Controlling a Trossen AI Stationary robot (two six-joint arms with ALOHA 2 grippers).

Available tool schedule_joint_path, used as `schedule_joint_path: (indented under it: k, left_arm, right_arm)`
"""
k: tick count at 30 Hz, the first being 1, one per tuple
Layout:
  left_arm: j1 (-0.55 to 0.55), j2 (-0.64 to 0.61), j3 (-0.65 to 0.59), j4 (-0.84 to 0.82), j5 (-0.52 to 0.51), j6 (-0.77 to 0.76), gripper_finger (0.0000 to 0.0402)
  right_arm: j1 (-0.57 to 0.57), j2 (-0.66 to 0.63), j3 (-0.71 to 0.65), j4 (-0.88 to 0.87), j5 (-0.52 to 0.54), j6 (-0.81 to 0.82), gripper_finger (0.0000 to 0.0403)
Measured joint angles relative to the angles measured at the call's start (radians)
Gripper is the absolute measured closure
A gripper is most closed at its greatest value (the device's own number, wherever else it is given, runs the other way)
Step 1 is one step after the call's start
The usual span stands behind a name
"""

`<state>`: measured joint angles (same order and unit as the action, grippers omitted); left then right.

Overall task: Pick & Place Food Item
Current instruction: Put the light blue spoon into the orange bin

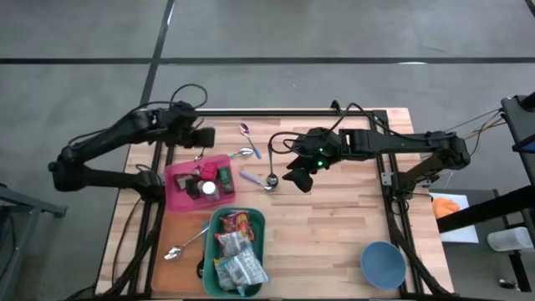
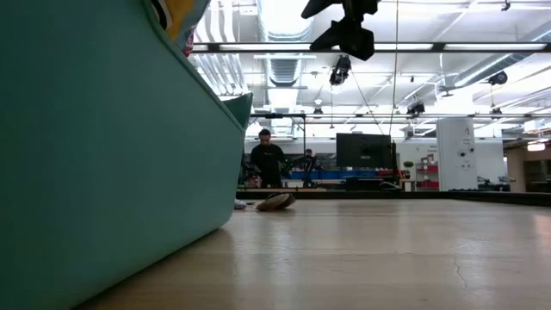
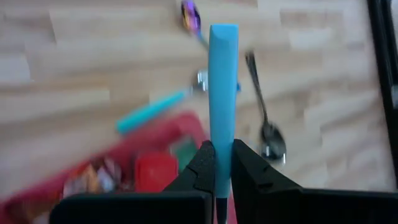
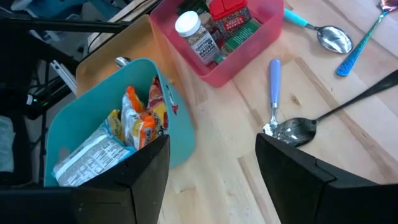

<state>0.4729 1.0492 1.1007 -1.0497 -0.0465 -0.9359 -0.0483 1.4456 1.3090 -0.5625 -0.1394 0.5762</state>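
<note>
- Gripping a light-blue flat plastic handle (image 3: pixel 223 93), the left gripper (image 3: pixel 216 163) hovers beside the pink plastic bin (image 1: pixel 177 194).
- Right gripper (image 1: pixel 298 177) hangs mid-table, jaws apart, empty.

1. Bins: two. One pink bin (image 1: pixel 173 180) is at centre left and one teal bin (image 1: pixel 209 251) at lower centre.
2. Bowls: one blue bowl (image 1: pixel 383 264), lower right.
3. Boards: one tan board (image 1: pixel 171 230), lower left.
4. Utensils: six.
   - Four lie on the bare worktop (image 1: pixel 334 234) at upper centre: teal-handled spoon (image 4: pixel 323 34), purple-headed spoon (image 1: pixel 248 138), lavender-handled utensil (image 4: pixel 274 78) and black-handled spoon (image 4: pixel 297 129).
   - One plain spoon (image 1: pixel 180 248) lies on the board.
   - One blue-handled utensil (image 3: pixel 222 93) is clamped in the left hand (image 1: pixel 205 136).
5. Snack packets (image 4: pixel 134 127) in the teal bin: at least three.
6. Jars: one white-capped jar (image 4: pixel 196 37) in the pink bin.
</note>
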Motion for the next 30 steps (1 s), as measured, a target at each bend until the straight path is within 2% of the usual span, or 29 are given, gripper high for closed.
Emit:
schedule_joint_path:
  k: [4,7,12,23,30]
  left_arm:
    - [-0.059,-0.035,0.000,-0.110,0.077,-0.032,0.0385]
    - [-0.121,-0.058,0.000,-0.211,0.118,-0.111,0.0385]
    - [-0.282,-0.099,0.000,-0.328,0.146,-0.262,0.0385]
    - [-0.832,-0.122,-0.007,-0.373,0.004,-0.694,0.0385]
    - [-1.047,-0.123,-0.068,-0.329,-0.032,-0.912,0.0382]
  right_arm:
    - [0.000,0.000,0.000,0.000,0.000,0.000,0.0170]
    - [0.000,0.000,0.000,0.000,0.000,0.000,0.0170]
    - [0.000,0.000,0.000,0.000,0.000,0.000,0.0170]
    - [0.000,0.000,0.000,0.000,0.001,0.000,0.0170]
    - [0.000,0.000,0.000,0.000,0.002,0.000,0.0170]
